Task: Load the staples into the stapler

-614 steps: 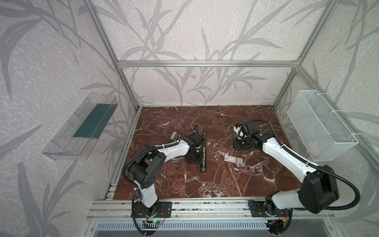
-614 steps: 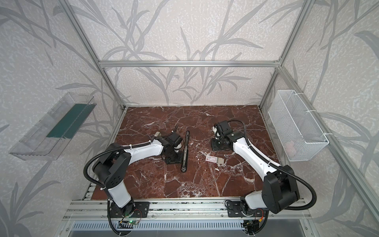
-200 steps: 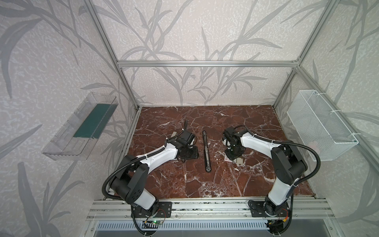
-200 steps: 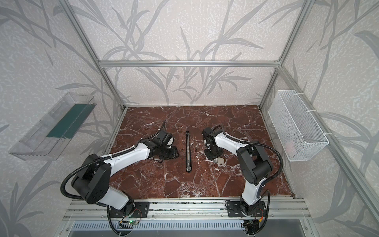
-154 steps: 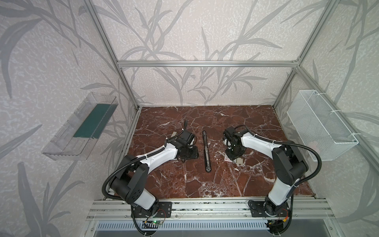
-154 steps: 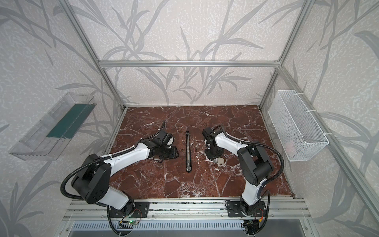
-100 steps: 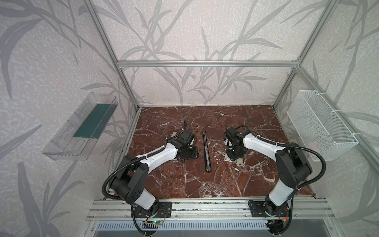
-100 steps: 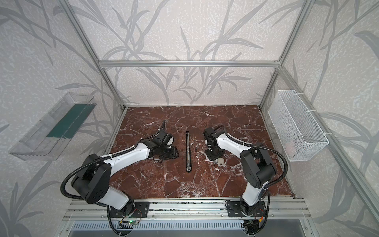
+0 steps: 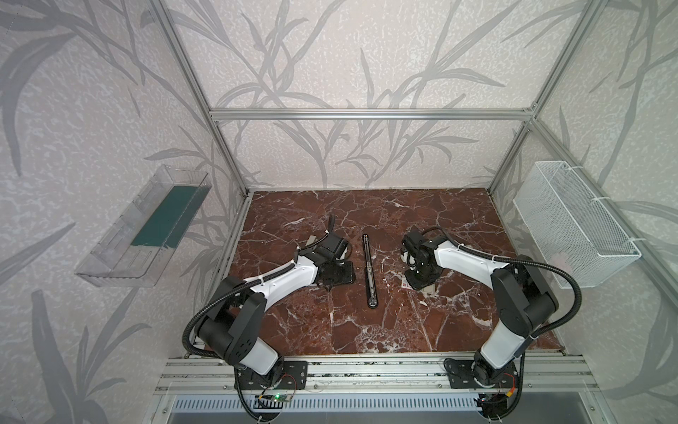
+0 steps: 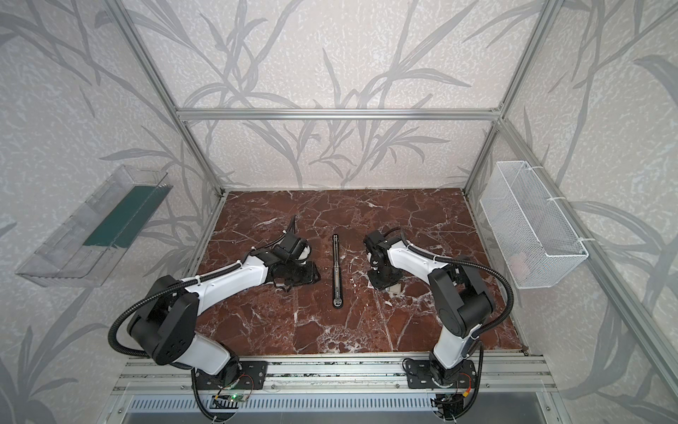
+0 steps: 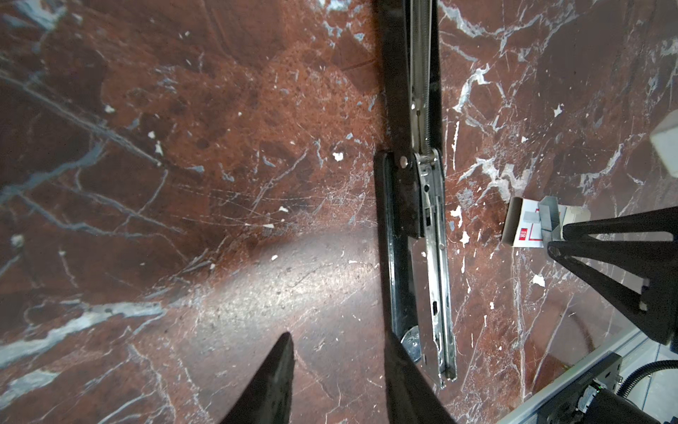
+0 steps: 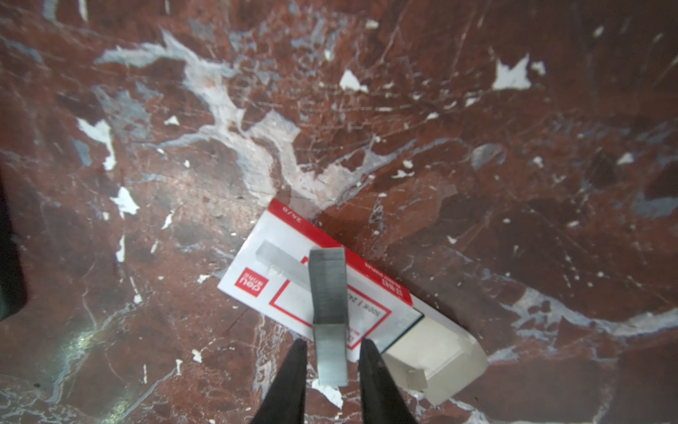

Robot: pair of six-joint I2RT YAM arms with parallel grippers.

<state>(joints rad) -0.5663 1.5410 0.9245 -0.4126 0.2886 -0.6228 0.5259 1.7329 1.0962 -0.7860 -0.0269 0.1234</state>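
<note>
Two arms are low over the red-brown marble tabletop (image 9: pixel 367 323), one on each side of the centre line.

Slim black stapler with a silver metal rail (image 9: pixel 368 271) — open and lying flat at mid tabletop in both top views, long axis front to back. The left wrist view shows the rail facing up.

Short silvery-grey strip of staples (image 12: pixel 327 293) — to the right of the stapler, crossing the lid of the flat white cardboard box with red print (image 12: pixel 293 312). I cannot tell whether the strip is clear of the lid. The greyish inner tray (image 12: pixel 433 348) stands partly out of one end of the box. Box and stapler are near each other but apart.

Right jaws: narrow, straddling the near end of the strip. A thin slit shows between the strip and each black fingertip (image 12: pixel 298 356), so no clamp is seen.

Left jaws: moderately apart, only bare tabletop between them, holding nothing. One fingertip (image 11: pixel 396 363) is just beside the stapler's end; I cannot tell whether it touches.
</note>
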